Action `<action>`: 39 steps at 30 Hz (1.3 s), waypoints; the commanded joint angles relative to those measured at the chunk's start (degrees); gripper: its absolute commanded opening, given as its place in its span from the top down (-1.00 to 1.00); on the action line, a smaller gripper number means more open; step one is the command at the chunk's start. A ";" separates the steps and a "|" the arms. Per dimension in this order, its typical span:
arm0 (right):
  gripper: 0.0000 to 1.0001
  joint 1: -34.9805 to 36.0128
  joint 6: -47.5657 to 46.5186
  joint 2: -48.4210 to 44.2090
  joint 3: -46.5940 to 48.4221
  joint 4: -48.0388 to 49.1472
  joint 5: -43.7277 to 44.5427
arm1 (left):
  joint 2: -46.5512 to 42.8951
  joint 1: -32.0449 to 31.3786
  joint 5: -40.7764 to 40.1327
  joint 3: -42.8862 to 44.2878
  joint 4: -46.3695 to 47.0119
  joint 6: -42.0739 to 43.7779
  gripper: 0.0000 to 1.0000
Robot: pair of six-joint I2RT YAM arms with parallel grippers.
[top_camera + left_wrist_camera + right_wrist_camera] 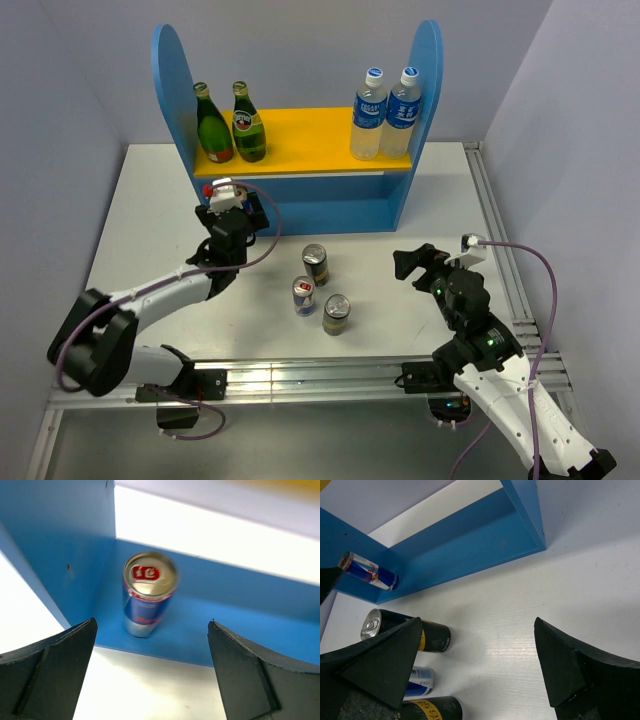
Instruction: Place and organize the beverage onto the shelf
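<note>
Left wrist view: a slim blue can (149,592) stands upright on the lower level of the shelf (60,545), tucked into the left corner beside the side panel. The left gripper (150,672) hangs in front of it with its jaws spread wide. The black fingers (55,672) stand on either side and clear of the can, grasping nothing.

From the top camera, the left gripper (240,205) sits at the front of the shelf (330,195), at its left end. On the yellow upper board (305,140) a green bottle (213,125) and a second green bottle (247,123) stand upright side by side at the left end. Two water bottles (385,115) stand together at the right end.

Three drinks stand on the white table (150,200) in front of the shelf, grouped near one another. They are a dark can (315,264), a second blue can (304,296) and a second dark can (336,313).

The right gripper (415,262) hovers over the table to the right of this group, well apart from it. In the right wrist view its jaws are also spread wide and empty, with bare table between the fingers (580,670).
</note>
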 commanded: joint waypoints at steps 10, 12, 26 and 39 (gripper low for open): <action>-1.00 0.35 0.55 -0.77 -0.87 2.30 2.27 | -21.65 -16.64 -5.82 -7.85 -16.45 -7.90 -0.99; -1.00 0.35 1.34 -1.04 -0.87 1.95 3.06 | -23.86 -22.95 -6.87 -9.16 -20.83 -11.23 -0.99; -1.00 0.35 1.69 2.39 0.01 1.24 4.82 | -30.57 -56.47 -18.82 -16.38 -30.53 -28.99 -0.99; -1.00 0.35 1.16 0.90 -0.61 1.68 4.03 | -0.59 -51.47 -19.18 -14.27 -4.00 -23.91 -0.99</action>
